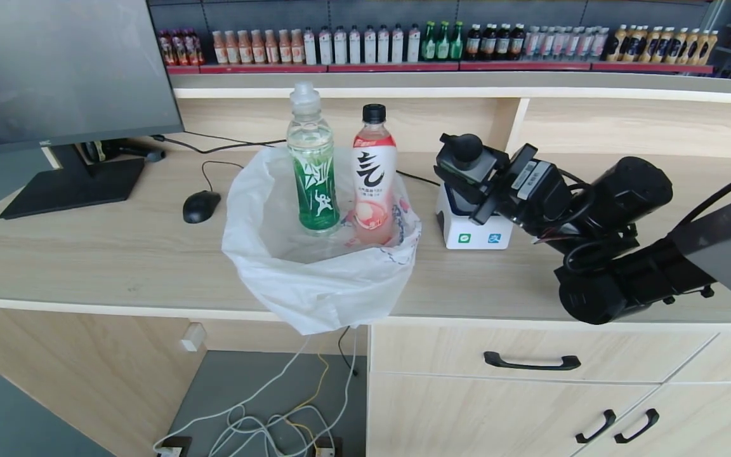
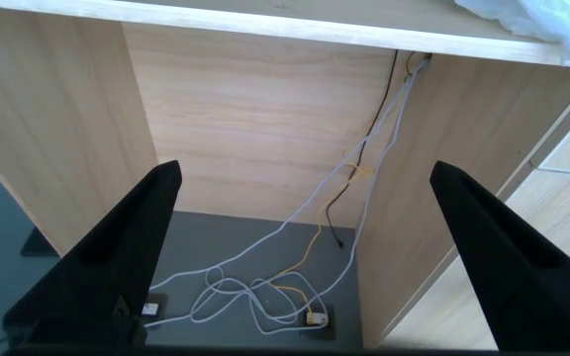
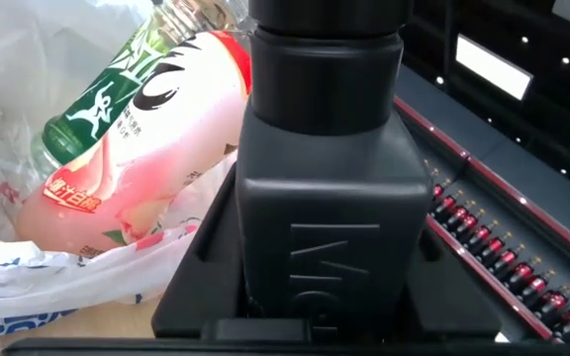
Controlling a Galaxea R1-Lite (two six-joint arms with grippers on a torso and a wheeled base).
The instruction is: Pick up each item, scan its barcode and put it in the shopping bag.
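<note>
Status: 2 items stand upright, side by side, inside the shopping bag (image 1: 315, 279) on the worktop (image 1: 86, 247): a green bottle (image 1: 313, 171) and a pink bottle (image 1: 375, 184). No loose item waits beside the bag, so bagging looks finished or nearly so.

Right gripper (image 1: 464, 162) is at the scanner (image 1: 474, 233), near the bag; grip state cannot be told.

Left gripper (image 2: 305, 173) is low, facing the cables (image 2: 265, 287) under the worktop, fingers (image 2: 117, 257) spread wide, holding nothing.

Surroundings: mouse (image 1: 200, 206) and monitor (image 1: 54, 70) left of the bag, neither obstructing.
</note>
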